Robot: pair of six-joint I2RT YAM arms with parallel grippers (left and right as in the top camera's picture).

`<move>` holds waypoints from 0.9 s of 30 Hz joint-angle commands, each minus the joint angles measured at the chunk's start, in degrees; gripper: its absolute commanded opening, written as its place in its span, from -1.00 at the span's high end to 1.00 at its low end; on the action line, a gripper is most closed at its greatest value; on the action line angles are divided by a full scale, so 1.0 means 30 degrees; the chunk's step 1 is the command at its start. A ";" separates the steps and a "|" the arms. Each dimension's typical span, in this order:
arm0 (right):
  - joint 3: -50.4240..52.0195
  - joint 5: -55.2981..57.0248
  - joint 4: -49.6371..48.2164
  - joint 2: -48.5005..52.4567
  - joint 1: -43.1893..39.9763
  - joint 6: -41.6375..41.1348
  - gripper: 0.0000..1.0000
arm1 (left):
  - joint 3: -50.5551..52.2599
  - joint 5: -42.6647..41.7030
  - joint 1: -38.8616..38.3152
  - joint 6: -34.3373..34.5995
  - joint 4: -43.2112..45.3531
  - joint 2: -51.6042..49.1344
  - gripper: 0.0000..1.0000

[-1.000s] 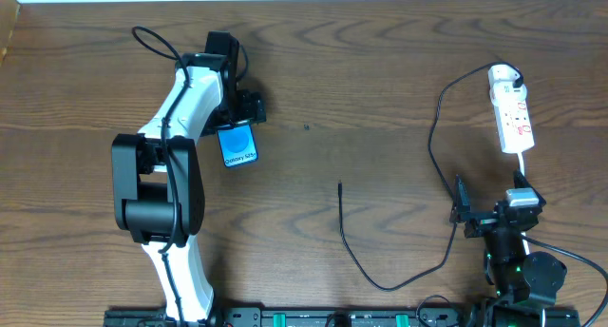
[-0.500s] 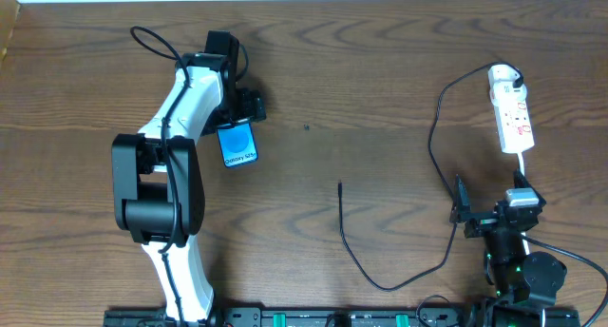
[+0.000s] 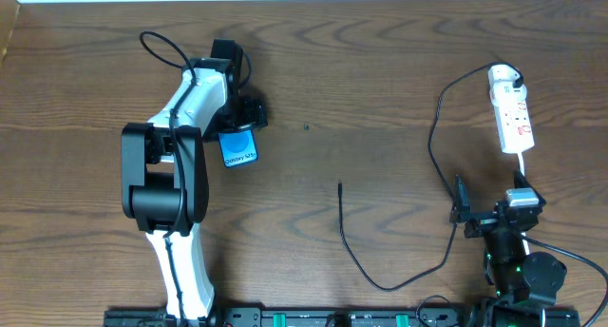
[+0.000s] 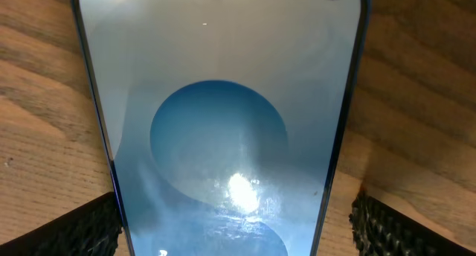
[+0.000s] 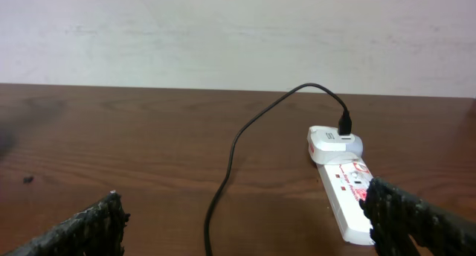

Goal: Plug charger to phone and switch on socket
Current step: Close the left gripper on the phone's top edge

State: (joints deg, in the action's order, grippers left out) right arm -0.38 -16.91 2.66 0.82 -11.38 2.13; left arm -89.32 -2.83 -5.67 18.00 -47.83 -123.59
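Over on the left, the left arm [image 3: 163,165] has nudged its elbow rightward, and the left gripper [image 3: 238,125] hangs over the phone [image 3: 238,148], fingers spread wide on either side, nothing clamped. The phone hasn't budged and lies flat on the table [image 3: 380,99]. Mid-table, the charger [image 3: 344,234] lies untouched, its plug tip [image 3: 340,185] well apart from the phone. On the right, the right gripper [image 3: 491,213] waits open and empty near the socket [image 3: 516,120]. My read: he's lining up a phone grab, and plugging hasn't started.
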 commanded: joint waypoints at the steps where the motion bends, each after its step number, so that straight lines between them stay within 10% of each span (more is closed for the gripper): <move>1: 0.0022 0.0095 0.0102 -0.0131 0.0117 0.0087 -0.99 | 0.0080 0.0313 0.0080 0.0029 0.0007 -0.0204 -0.96; 27: 0.0022 0.0095 0.0102 -0.0131 0.0117 0.0087 -0.99 | 0.0080 0.0080 0.0685 -0.0109 -0.0029 -0.0204 -0.96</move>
State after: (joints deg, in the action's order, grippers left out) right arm -0.38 -16.91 2.63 0.82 -11.38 2.13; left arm -89.32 -2.85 -3.66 18.00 -47.57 -123.59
